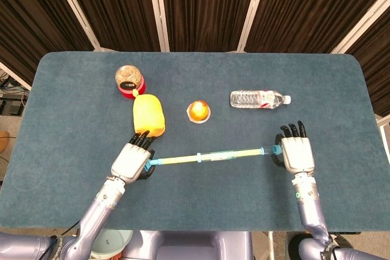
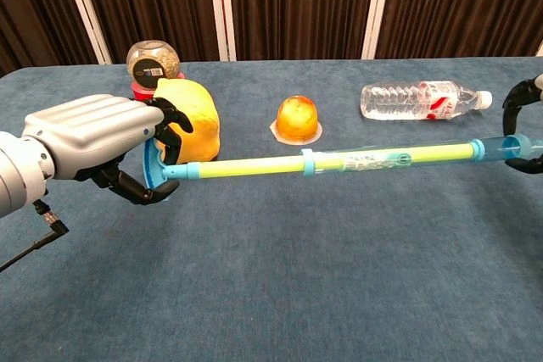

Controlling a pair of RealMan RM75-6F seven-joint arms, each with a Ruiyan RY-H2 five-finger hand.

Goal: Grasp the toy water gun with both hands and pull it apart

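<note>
The toy water gun (image 1: 210, 157) (image 2: 339, 161) is a long thin tube, yellow-green with light blue ends and a blue ring near its middle. It hangs level above the table between my two hands. My left hand (image 1: 131, 162) (image 2: 97, 143) grips its blue left end. My right hand (image 1: 296, 154) (image 2: 524, 129) grips the clear blue right end, and in the chest view only its dark fingers show at the frame's right edge. The tube looks stretched long, its yellow rod drawn out of the clear barrel.
On the blue table (image 1: 73, 126) lie a yellow bag (image 1: 148, 115) just beyond my left hand, a round jar with a red lid (image 1: 129, 79), an orange jelly cup (image 1: 198, 111) and a water bottle (image 1: 259, 98) on its side.
</note>
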